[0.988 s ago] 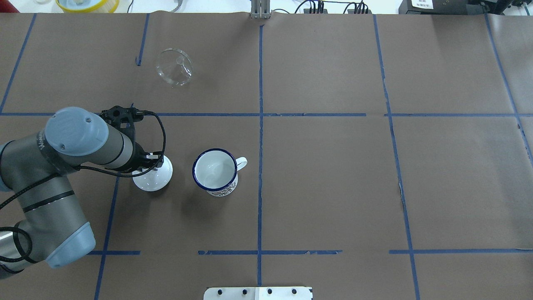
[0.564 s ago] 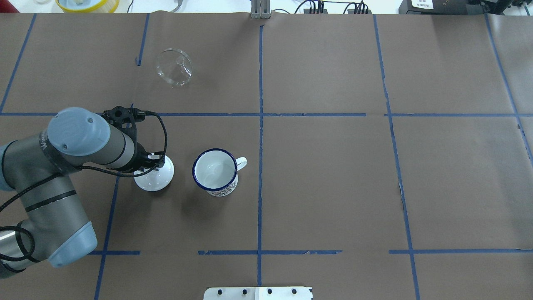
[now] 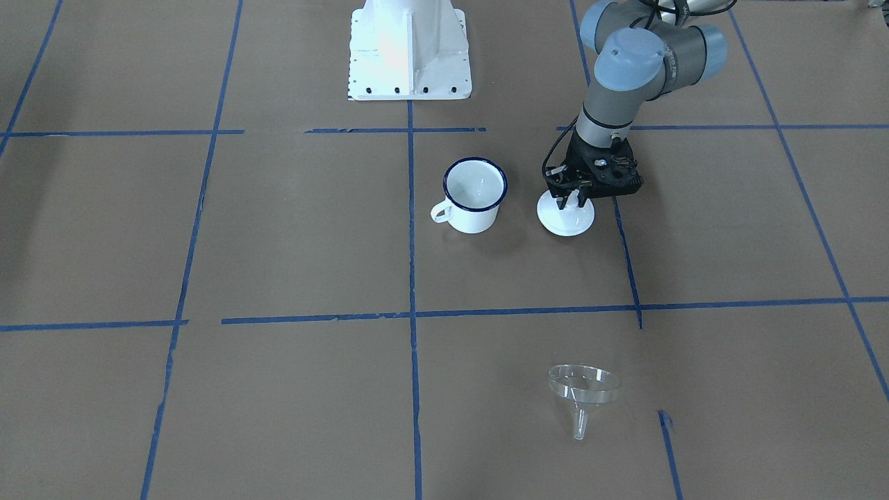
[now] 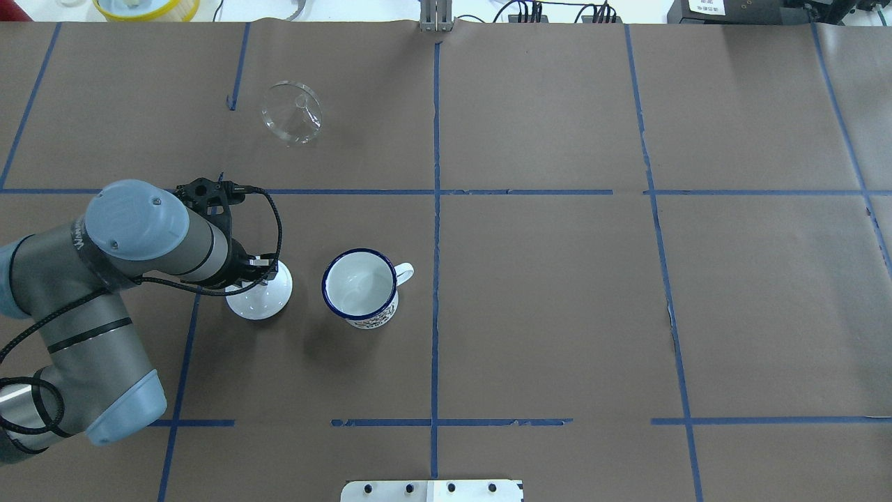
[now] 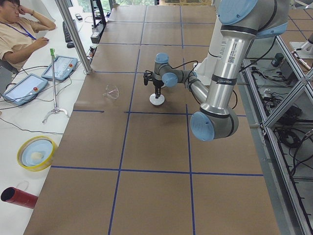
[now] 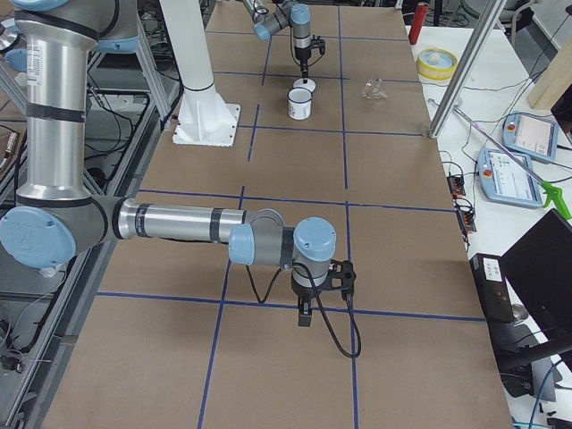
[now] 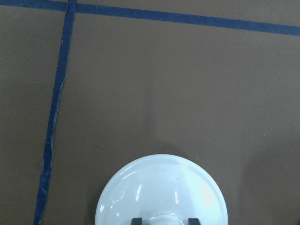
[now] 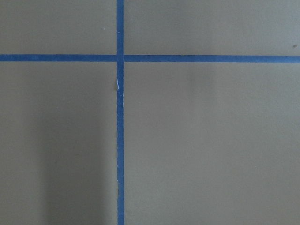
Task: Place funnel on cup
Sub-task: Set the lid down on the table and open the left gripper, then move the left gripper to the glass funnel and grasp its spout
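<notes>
The clear funnel (image 4: 293,113) lies on its side at the far left of the table, its spout toward the operators' side (image 3: 582,389). The white cup (image 4: 360,286) with a dark blue rim stands upright and empty near the table's middle (image 3: 474,193), handle pointing right in the overhead view. My left gripper (image 4: 256,273) is partly open around the knob of a white round lid (image 4: 261,301), at table level just left of the cup. The left wrist view shows the lid (image 7: 161,192) with a finger on each side of its knob. My right gripper (image 6: 304,315) hangs over bare table far from both objects; I cannot tell whether it is open or shut.
The robot's white base plate (image 3: 410,48) sits at the near edge. A yellow bowl (image 4: 146,7) and cables lie beyond the far edge. An operator (image 5: 19,29) sits off the table's far side, with tablets (image 5: 61,67) nearby. Blue tape lines grid the brown paper.
My left arm has shifted slightly to the right with the lid, bringing it a little closer to the cup. The funnel and the cup have not moved.
</notes>
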Robot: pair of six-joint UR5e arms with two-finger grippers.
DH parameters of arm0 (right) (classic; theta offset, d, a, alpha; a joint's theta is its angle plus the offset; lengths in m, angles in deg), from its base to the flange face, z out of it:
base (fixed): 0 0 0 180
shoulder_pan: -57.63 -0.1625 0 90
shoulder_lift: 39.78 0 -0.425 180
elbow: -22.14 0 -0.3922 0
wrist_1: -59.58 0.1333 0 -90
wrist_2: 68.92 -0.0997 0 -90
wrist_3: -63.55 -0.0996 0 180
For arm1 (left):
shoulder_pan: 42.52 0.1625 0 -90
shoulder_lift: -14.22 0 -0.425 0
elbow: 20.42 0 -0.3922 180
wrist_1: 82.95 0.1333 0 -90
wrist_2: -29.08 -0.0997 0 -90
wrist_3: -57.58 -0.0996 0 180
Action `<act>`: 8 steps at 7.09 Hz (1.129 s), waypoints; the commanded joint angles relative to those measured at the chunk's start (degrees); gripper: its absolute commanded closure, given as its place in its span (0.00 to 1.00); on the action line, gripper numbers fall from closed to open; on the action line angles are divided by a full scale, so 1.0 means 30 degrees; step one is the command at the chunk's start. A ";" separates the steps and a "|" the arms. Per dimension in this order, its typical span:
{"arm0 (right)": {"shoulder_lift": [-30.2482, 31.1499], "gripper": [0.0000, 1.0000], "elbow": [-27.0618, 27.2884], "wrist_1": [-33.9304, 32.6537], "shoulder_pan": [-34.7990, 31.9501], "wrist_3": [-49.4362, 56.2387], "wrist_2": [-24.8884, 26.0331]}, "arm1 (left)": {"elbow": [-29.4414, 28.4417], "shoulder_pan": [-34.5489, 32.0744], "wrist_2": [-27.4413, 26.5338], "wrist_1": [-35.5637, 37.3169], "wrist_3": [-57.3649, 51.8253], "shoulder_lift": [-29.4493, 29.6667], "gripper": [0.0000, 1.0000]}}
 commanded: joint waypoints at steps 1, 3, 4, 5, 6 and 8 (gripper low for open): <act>0.0000 0.00 0.0000 0.0000 0.0000 0.0000 0.0000 | 0.0314 -0.0049 -0.0003 0.0053 0.0228 0.0069 0.00; 0.0000 0.00 0.0000 0.0000 0.0000 0.0000 0.0000 | 0.2151 -0.0485 -0.0236 0.0112 0.2319 0.0625 0.00; 0.0000 0.00 0.0000 0.0000 0.0000 0.0000 0.0000 | 0.2279 -0.1330 -0.1369 -0.0004 0.5907 0.1091 0.00; 0.0000 0.00 0.0000 0.0000 0.0000 0.0000 0.0000 | 0.2222 -0.1947 -0.2395 -0.1078 0.8060 0.1733 0.00; 0.0000 0.00 0.0000 0.0000 0.0000 0.0000 0.0000 | 0.1902 -0.2418 -0.3130 -0.3409 1.0837 0.1682 0.00; 0.0000 0.00 0.0000 0.0000 0.0000 0.0000 0.0000 | -0.1042 -0.2393 -0.5622 -0.6584 1.6112 0.2088 0.00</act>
